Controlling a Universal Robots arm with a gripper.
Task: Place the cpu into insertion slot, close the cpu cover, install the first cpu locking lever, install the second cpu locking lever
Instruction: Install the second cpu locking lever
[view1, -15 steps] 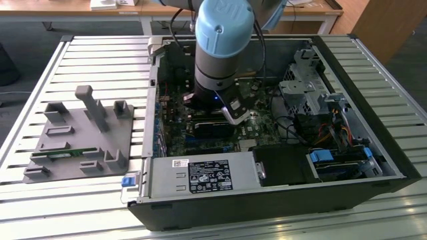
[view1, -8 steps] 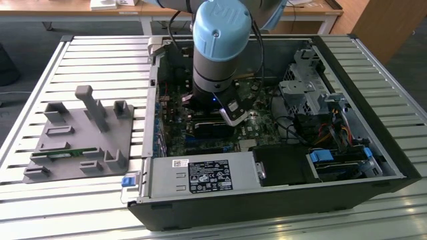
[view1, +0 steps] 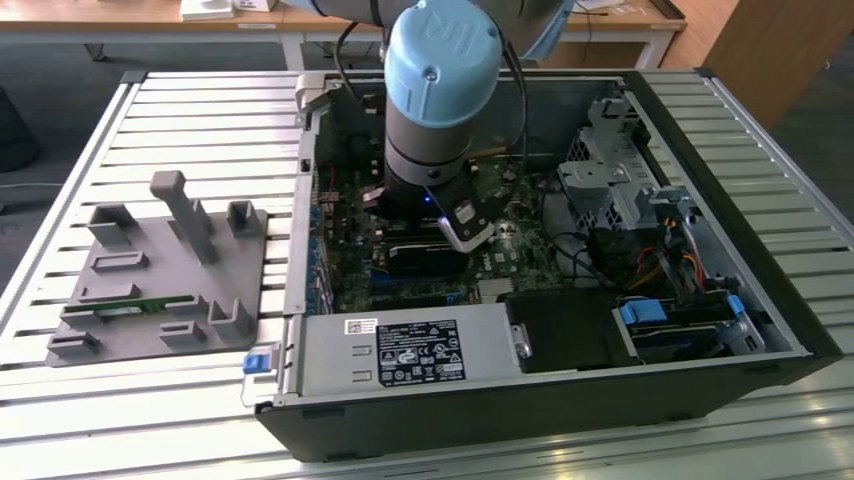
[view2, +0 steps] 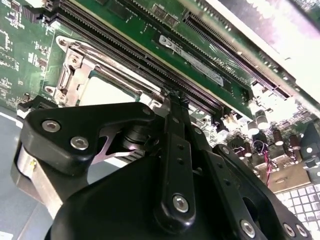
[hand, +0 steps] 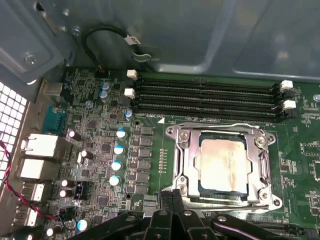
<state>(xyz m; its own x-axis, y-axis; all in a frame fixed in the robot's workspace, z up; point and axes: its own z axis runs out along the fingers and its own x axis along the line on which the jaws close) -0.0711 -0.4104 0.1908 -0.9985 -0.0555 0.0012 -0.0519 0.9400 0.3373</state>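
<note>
- One cpu (hand: 223, 165), a flat square with a silvery-beige top, is sitting in the insertion slot (hand: 188, 162) at the lower right of the first wrist view; in the second wrist view a pale part of it (view2: 107, 90) is showing at the centre left.
- One cpu cover (hand: 257, 150), a thin silver frame with a square window, is lying down flat around the chip, its window leaving the metal top exposed.
- Thin silver locking levers are running along the socket's edges; I cannot tell how many are latched.
- One end effector (hand: 172, 196) is hanging just beside the socket's near edge at the bottom centre of the first wrist view, its two black fingers pressed together with no gap and nothing between them.
- In the second wrist view the fingers (view2: 172, 112) are reaching the edge of the socket frame; whether they are touching it I cannot tell.
- Four long black memory slots (hand: 205, 97) are lying side by side just beyond the socket.
- One open computer case (view1: 747, 150) is resting on a slatted bench (view1: 174, 120), with the arm (view1: 434, 100) reaching down into it.
- One grey fixture tray (view1: 160, 270) is sitting on the bench at the exterior view's left.
</note>
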